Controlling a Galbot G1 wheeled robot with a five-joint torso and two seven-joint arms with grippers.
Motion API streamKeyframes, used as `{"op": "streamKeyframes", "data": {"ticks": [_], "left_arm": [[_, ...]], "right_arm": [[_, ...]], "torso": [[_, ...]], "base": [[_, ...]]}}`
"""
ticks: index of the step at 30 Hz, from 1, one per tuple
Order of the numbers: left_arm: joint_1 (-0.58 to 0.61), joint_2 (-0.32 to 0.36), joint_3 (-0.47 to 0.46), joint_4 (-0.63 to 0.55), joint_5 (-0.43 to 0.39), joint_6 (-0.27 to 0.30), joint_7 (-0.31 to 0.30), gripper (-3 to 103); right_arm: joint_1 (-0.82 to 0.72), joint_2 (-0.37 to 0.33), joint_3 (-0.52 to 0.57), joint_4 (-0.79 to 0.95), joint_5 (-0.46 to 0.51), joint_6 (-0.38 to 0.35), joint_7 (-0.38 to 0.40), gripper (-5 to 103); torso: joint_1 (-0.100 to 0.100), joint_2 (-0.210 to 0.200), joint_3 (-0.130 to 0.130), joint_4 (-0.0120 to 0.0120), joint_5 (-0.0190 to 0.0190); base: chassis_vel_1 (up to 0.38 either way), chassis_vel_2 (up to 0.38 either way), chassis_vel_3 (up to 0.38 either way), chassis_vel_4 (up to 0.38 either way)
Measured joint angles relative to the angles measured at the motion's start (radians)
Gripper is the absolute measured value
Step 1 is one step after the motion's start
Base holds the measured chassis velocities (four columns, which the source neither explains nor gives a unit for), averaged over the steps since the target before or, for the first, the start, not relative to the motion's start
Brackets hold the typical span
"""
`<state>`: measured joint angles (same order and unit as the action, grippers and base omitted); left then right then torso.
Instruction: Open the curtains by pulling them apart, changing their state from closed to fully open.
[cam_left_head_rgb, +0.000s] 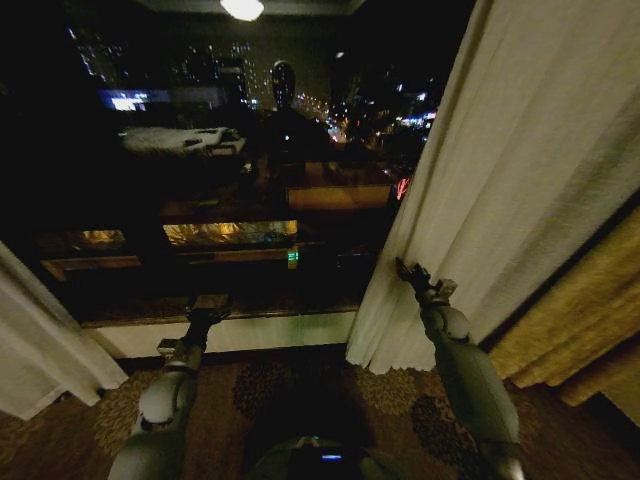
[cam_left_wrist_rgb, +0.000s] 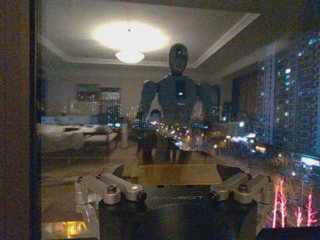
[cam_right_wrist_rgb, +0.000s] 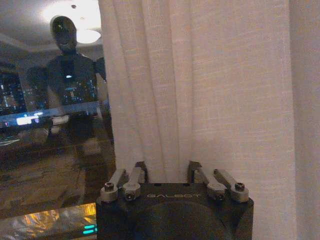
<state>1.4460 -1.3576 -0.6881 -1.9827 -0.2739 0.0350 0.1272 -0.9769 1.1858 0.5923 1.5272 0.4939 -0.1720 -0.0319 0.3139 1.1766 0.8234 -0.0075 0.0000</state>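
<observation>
Already the sheer, cream, vertically pleated curtains (cam_left_head_rgb: 520, 180) hung apart, one panel each side of the dark window glass (cam_left_head_rgb: 230, 150). The right gripper (cam_right_wrist_rgb: 166, 172) was at the right panel's inner edge, its metal fingers (cam_right_wrist_rgb: 137, 172) partly open. The left gripper (cam_left_wrist_rgb: 175, 182) was spread wide, empty, facing the glass.

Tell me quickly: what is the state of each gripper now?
Left gripper: open, holding nothing, facing the window glass.
Right gripper: partly open at the sheer cream-white pleated curtain panel.
</observation>
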Motion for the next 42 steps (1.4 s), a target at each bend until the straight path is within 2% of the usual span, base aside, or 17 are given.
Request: {"op": "streamKeyframes", "data": {"ticks": [2, 5, 9, 26, 42], "left_arm": [[0.000, 0.000, -0.001, 0.001, -0.001, -0.001, 0.000, 100], [0.000, 0.000, -0.003, 0.002, -0.003, -0.002, 0.000, 100], [-0.003, 0.002, -0.003, 0.005, -0.005, -0.003, 0.000, 100], [-0.007, 0.002, 0.001, 0.005, -0.010, -0.013, 0.002, 100], [-0.008, 0.006, -0.002, 0.000, -0.012, -0.014, 0.002, 100]], "right_arm": [[-0.001, -0.001, 0.000, 0.003, 0.000, 0.000, 0.000, 27], [-0.003, -0.002, 0.000, 0.008, 0.000, 0.000, 0.001, 22], [-0.009, -0.003, 0.000, 0.017, -0.001, 0.000, 0.001, 2], [-0.072, -0.052, -0.006, 0.137, -0.006, -0.001, -0.001, 0], [-0.073, -0.058, -0.005, 0.196, 0.003, -0.032, 0.038, 0]], "torso": [[0.000, 0.000, 0.000, 0.0000, 0.0000], [0.000, 0.000, 0.000, 0.0000, 0.0000], [0.000, 0.000, 0.000, 0.0000, 0.0000], [0.000, 0.000, 0.000, 0.0000, -0.0001], [0.000, 0.000, 0.000, 0.0000, 0.0000]], "base": [[0.000, 0.000, 0.000, 0.000], [0.000, 0.000, 0.000, 0.000], [0.000, 0.000, 0.000, 0.000], [0.000, 0.000, 0.000, 0.000], [0.000, 0.000, 0.000, 0.000]]}}
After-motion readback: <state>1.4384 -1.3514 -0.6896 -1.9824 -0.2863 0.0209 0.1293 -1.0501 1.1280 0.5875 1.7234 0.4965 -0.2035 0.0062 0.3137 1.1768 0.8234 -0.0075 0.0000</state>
